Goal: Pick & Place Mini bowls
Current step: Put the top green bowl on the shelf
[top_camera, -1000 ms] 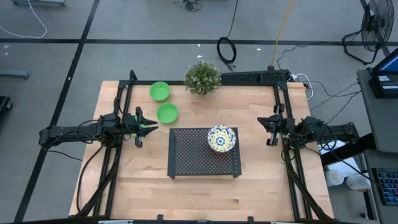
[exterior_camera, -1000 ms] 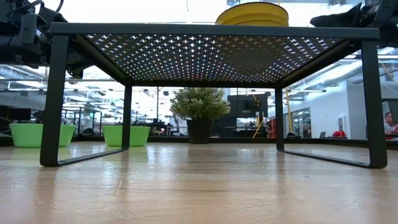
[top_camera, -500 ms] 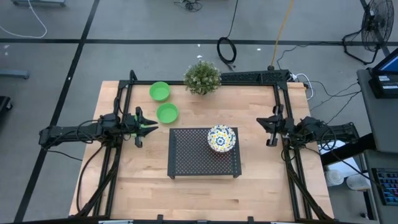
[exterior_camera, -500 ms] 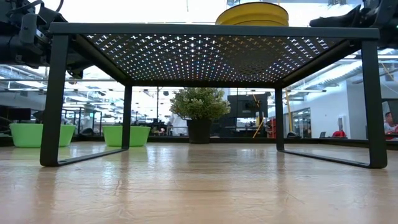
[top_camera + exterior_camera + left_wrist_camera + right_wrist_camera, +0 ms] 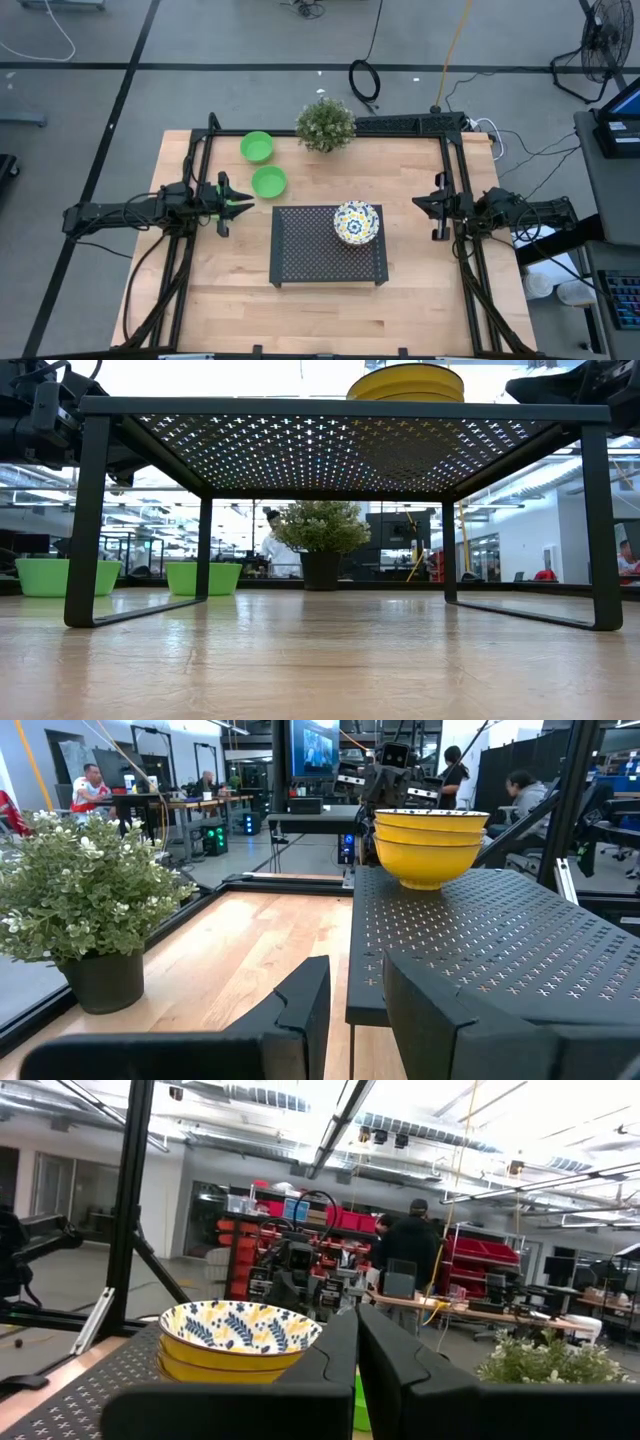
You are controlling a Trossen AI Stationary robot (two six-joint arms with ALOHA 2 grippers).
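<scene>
Two green bowls [image 5: 262,164] sat on the bench [image 5: 230,290] at its far left, one [image 5: 257,147] nearer the far edge and the other [image 5: 269,182] just beside the rack's [image 5: 310,250] far-left corner. Patterned bowls [image 5: 356,222] stood stacked on the rack's top, toward its right; the count in the stack could not be told from above. A plant [image 5: 325,124] stood at the bench's far edge, right of the green bowls. The left gripper [image 5: 238,203] hung left of the rack, near the closer green bowl, its fingers partly spread and holding nothing. The right gripper [image 5: 424,203] hung right of the rack, well apart from the stack, fingers pressed together and empty.
</scene>
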